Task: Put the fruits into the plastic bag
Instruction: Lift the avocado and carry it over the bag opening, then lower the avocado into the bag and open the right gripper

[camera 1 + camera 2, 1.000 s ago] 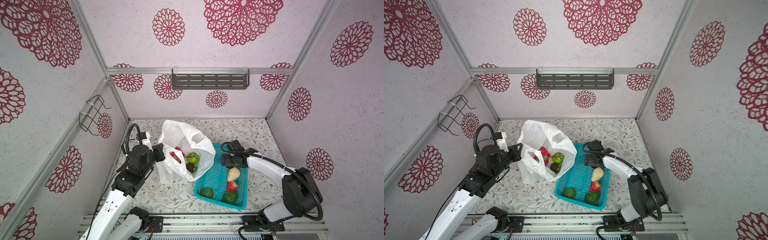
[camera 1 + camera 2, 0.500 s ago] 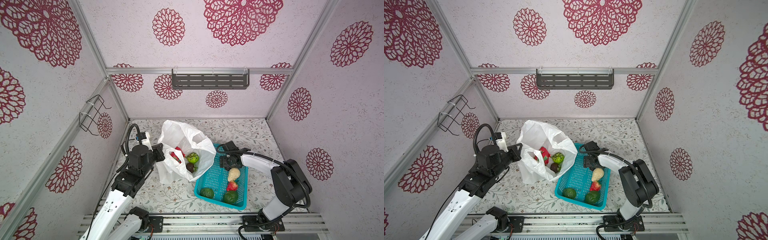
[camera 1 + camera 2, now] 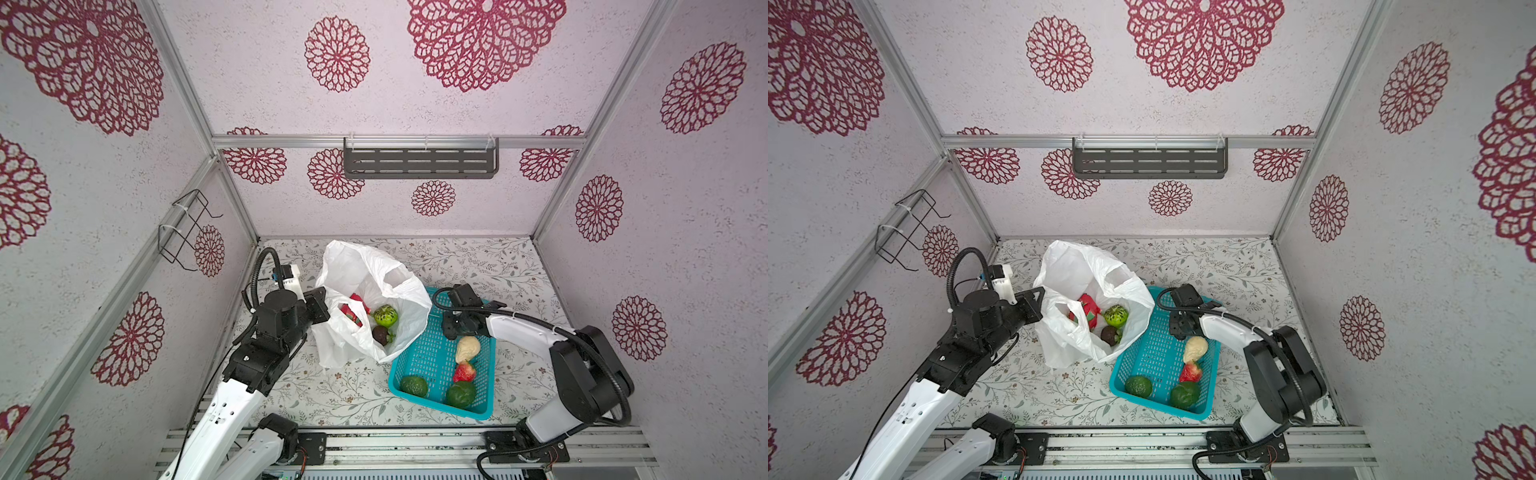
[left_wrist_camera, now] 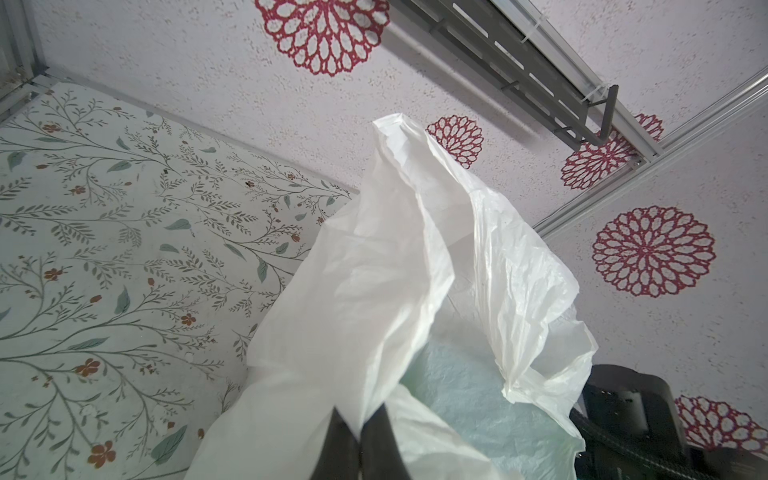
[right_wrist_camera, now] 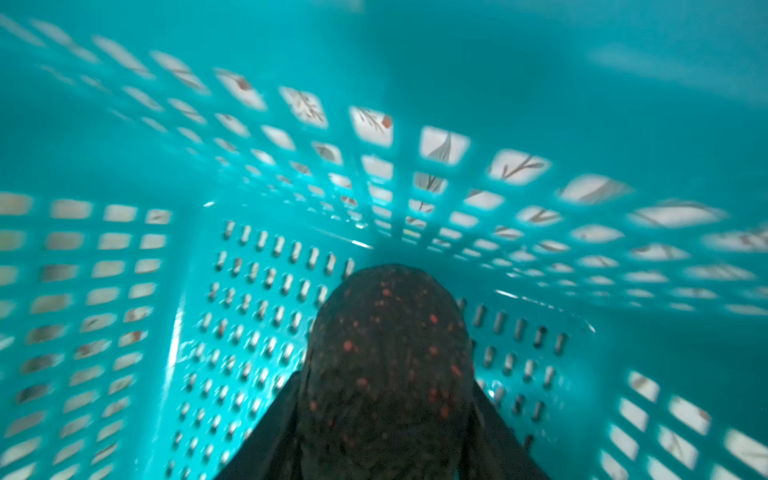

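Since a second ago the right arm's elbow has swung slightly toward the middle, while the right gripper (image 3: 453,330) stays low over the far end of the teal basket (image 3: 424,353); the bag, the left arm and the visible fruits lie as before. In the right wrist view the two dark fingers (image 5: 270,436) sit against both sides of a dark fruit flecked with red (image 5: 386,332), gripping it inside the basket; the basket walls around it are blurred. Four more fruits lie in the basket: a beige pear shape (image 3: 467,348), a strawberry (image 3: 464,371) just beside it, and two dark green fruits (image 3: 413,385) (image 3: 460,394) at the near end. The white plastic bag (image 3: 357,266) stands open on the patterned table (image 3: 332,395), its side touching the basket's far left corner; inside it lie a pink-red dragon fruit (image 3: 353,311), a bumpy light-green fruit (image 3: 385,316) and a black fruit (image 3: 381,334). The left gripper (image 4: 359,428) is fully closed, pinching the bag's edge and holding the mouth up.
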Controlling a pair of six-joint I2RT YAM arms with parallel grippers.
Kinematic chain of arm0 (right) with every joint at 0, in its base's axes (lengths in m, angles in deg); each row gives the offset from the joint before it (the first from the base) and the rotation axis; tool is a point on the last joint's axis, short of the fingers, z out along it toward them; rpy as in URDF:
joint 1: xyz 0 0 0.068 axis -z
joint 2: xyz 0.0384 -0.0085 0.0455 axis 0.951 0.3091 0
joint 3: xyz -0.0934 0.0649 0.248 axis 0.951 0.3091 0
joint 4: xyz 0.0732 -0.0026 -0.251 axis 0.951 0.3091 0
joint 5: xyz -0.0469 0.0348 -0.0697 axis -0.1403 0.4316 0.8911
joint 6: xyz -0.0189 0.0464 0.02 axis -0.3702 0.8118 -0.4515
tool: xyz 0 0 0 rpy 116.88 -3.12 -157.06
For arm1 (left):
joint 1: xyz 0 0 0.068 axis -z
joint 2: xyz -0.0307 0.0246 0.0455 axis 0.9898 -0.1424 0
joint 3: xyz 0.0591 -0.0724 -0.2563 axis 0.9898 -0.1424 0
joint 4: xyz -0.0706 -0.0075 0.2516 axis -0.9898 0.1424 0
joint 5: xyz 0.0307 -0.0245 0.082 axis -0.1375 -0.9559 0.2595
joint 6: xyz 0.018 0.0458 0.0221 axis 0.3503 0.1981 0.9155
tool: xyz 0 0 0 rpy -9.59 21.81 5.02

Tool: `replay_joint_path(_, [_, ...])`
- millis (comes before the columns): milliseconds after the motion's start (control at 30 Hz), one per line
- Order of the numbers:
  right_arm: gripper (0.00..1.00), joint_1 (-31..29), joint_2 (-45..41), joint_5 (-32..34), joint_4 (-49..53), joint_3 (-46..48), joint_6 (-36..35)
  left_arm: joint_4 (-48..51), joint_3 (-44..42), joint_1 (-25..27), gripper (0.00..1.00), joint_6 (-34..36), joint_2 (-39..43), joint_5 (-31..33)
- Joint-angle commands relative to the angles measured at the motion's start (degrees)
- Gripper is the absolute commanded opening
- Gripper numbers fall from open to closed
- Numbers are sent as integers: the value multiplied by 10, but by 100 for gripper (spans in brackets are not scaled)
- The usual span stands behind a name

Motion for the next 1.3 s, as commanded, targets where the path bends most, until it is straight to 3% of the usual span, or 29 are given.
replay_joint_path(0, [26, -8, -96, -8, -57, -6, -3, -6, 4, 4, 0, 6, -5, 3])
replay_joint_path(167, [25, -64, -216, 11, -142, -16, -45, -12, 2, 4, 0, 4, -12, -1])
replay_joint_path(300, [26, -130, -245, 2, -181, -54, -115, -14, 1, 4, 0, 3, -13, -1])
replay_joint_path(500, [29, -178, -144, -183, -90, -158, -168, -12, 3, 5, 0, 2, -10, 0])
replay_joint_path(600, [31, -201, -85, -222, -29, -187, -193, -7, 1, 5, 0, 0, -4, 2])
replay_joint_path(700, [34, -207, -31, -229, 17, -208, -195, -3, -1, 6, 0, 0, 2, 4])
replay_joint_path(967, [35, -208, 28, -137, 66, -228, -193, 3, 1, 7, 0, 1, 5, 7])
replay_joint_path(1067, [43, -208, 32, -112, 71, -229, -189, 4, 2, 7, 0, 2, 5, 8])
replay_joint_path(1167, [69, -208, 26, -92, 67, -228, -184, 4, 3, 7, 0, 4, 4, 9])
replay_joint_path(1267, [76, -208, 9, -79, 53, -223, -186, 3, 5, 7, 0, 4, 2, 8])
